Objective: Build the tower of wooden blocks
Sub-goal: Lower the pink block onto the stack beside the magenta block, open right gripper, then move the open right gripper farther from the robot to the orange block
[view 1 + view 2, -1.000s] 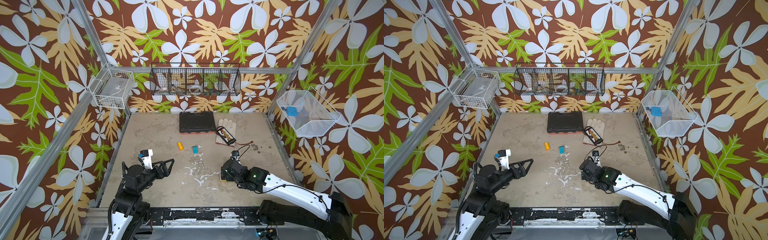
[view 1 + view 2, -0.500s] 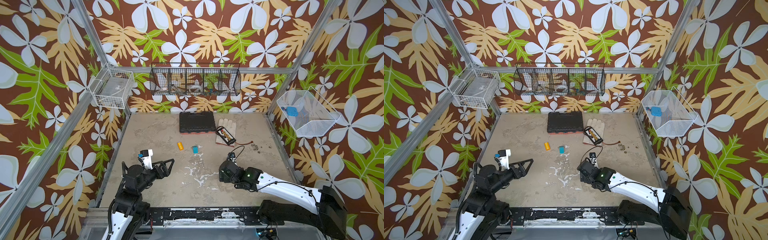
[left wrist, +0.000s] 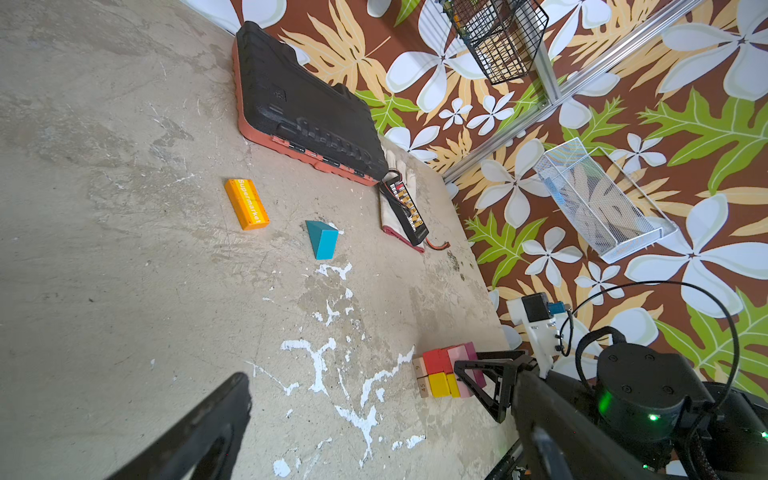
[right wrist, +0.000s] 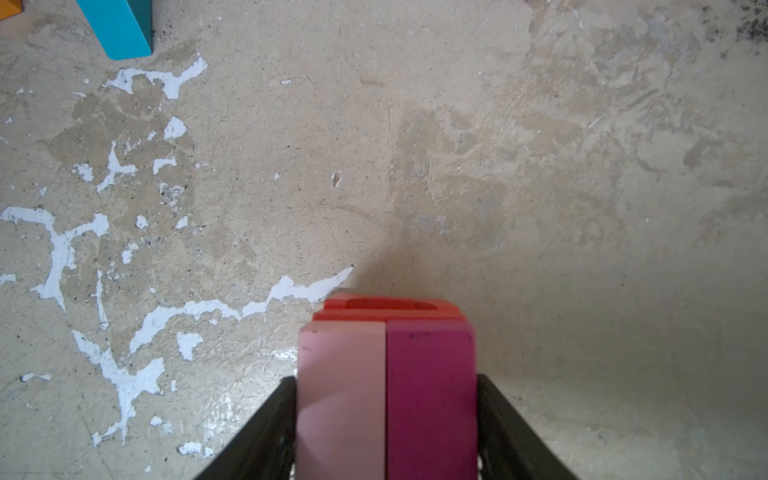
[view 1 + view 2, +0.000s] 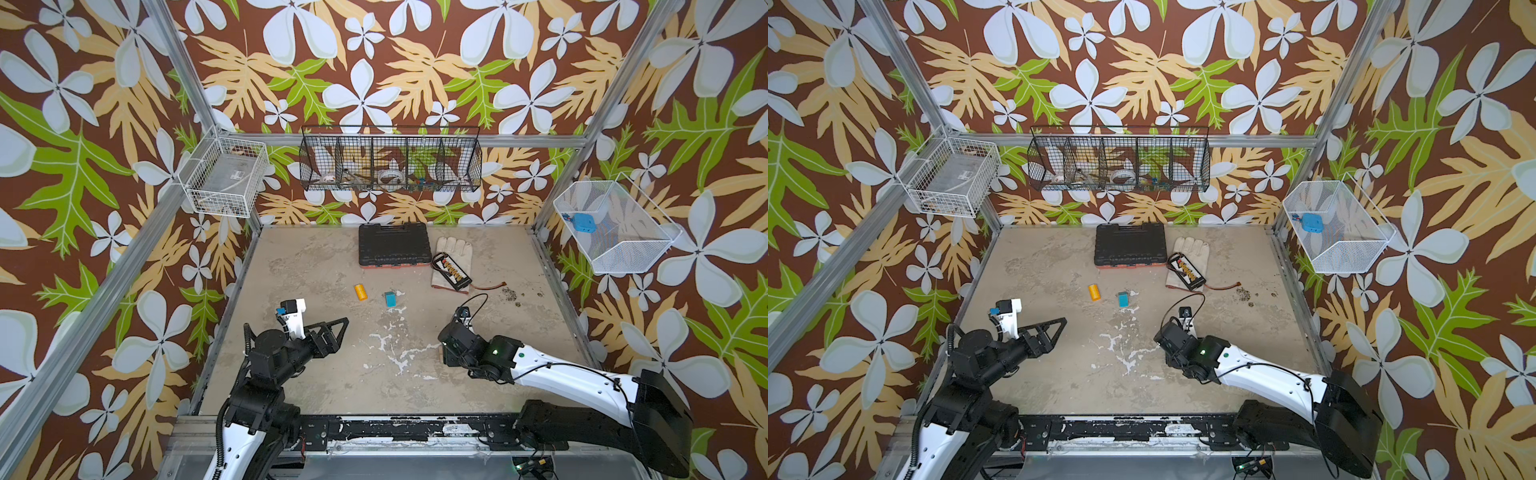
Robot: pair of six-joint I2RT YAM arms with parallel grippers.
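The wood block tower (image 3: 446, 374) stands at the front right of the floor: pink and magenta over red and yellow, with tan numbered blocks at its bottom. My right gripper (image 4: 386, 386) reaches down over it, with one finger against the pink block (image 4: 340, 395) and the other against the magenta block (image 4: 430, 395). In both top views the right gripper (image 5: 446, 353) hides nearly all of the tower. An orange block (image 5: 360, 291) and a teal wedge block (image 5: 390, 299) lie apart mid-floor. My left gripper (image 5: 332, 332) hovers open and empty at the front left.
A black tool case (image 5: 394, 245) lies at the back, and next to it a glove carrying a battery pack (image 5: 452, 266) with wires. Wire baskets hang on the walls: white (image 5: 226, 178), black (image 5: 390, 160) and white (image 5: 611, 226).
My right gripper has lowered slightly and its jaws have narrowed onto the tower's pink and magenta blocks. The left arm has not moved.
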